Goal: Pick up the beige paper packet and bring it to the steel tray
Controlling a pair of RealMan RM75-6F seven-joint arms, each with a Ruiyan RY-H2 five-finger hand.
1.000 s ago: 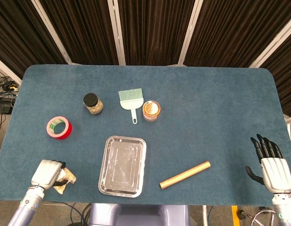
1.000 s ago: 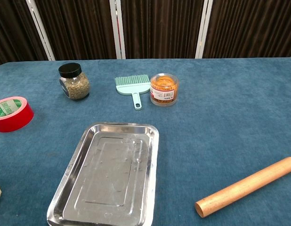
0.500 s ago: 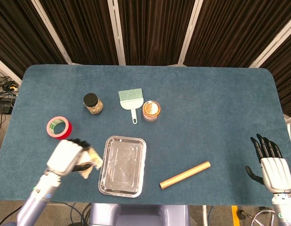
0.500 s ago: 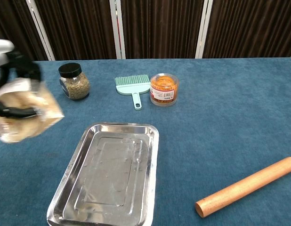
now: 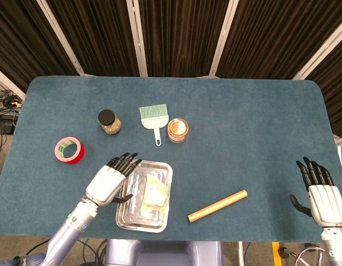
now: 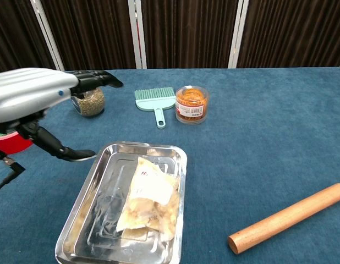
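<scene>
The beige paper packet [image 5: 154, 193] [image 6: 149, 199] lies flat inside the steel tray [image 5: 127, 215] [image 6: 76, 231], toward its right side. My left hand [image 5: 111, 180] [image 6: 35, 99] hovers over the tray's left rim with fingers spread and nothing in it. My right hand [image 5: 319, 191] hovers open over the table's near right corner, far from the tray, and only the head view shows it.
A wooden rolling pin [image 5: 217, 205] [image 6: 286, 218] lies right of the tray. Behind the tray stand a dark-lidded jar [image 5: 109, 122] [image 6: 88, 101], a green brush [image 5: 153, 119] [image 6: 156, 103] and an orange tub [image 5: 178, 130] [image 6: 191, 104]. Red tape [image 5: 69, 150] [image 6: 9, 142] sits at the left.
My left hand carried the packet from the near left corner rightwards over the tray, then opened. The packet now lies in the tray. The right hand stayed put.
</scene>
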